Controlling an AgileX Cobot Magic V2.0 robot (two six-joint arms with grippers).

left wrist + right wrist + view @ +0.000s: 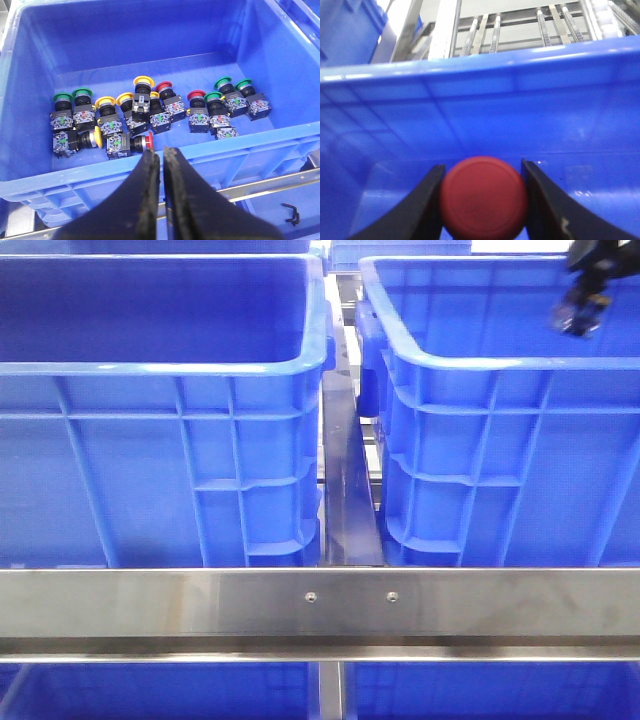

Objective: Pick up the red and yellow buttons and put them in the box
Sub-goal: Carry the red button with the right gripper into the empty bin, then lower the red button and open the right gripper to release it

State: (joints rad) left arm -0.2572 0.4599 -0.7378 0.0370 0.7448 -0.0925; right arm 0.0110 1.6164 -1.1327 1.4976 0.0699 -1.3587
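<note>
right hand [583, 302] cut off at frame edge, red button [484, 197] body hidden — blurred

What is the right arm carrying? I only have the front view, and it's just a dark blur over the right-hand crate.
Observer: In the right wrist view, a red button sits clamped between the right jaws, with a blue crate wall behind it.
Operator: And the left arm? I can't see it at all.
Observer: The left jaws are shut with nothing between them, above the near rim of a blue crate.
Operator: Is anything in that crate?
Observer: Push buttons lie in a cluster on its floor: green-capped buttons, yellow-capped buttons and red-capped buttons.
</note>
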